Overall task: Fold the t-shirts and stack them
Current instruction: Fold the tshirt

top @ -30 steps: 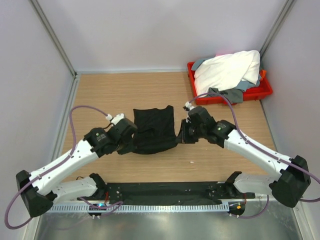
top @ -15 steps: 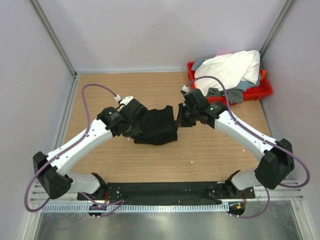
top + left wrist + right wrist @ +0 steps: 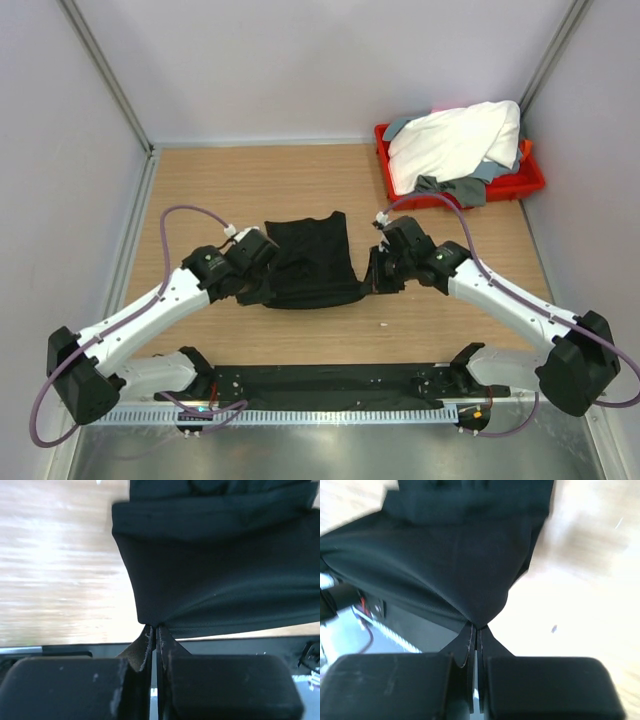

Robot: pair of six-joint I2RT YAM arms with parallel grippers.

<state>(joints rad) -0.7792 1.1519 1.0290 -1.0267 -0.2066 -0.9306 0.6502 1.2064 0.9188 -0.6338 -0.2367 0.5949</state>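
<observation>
"So, where's the black one sitting?"

"The black t-shirt (image 3: 310, 262) lies on the worktop (image 3: 220, 180), well to the left of the red tray (image 3: 520, 185) and closer to my side than the tray is. The white t-shirt (image 3: 455, 140) is heaped in the tray, and the grey t-shirt (image 3: 448, 187) spills over the tray's near rim."

"And your pincers?"

"Both are nipped onto the black shirt. The left pincer (image 3: 155, 630) has its tips pressed together on the edge farthest from the tray. The right pincer (image 3: 476, 629) grips the edge on the tray's side. In each wrist view the cloth gathers to a point at the tips and fans away from it, so I judge it's under some pull."

"How will it handle?"

"Light and limp, I reckon. It has no stiffness, so it will sag and crease wherever I'm not holding it. It isn't fragile, but so thin a nip of fabric could slip out under a hard tug. I'd take it by the hem or corners, through every layer, with both sides level, and keep it low over the worktop."

"How many layers have you caught?"

"I can't tell from here."
</observation>
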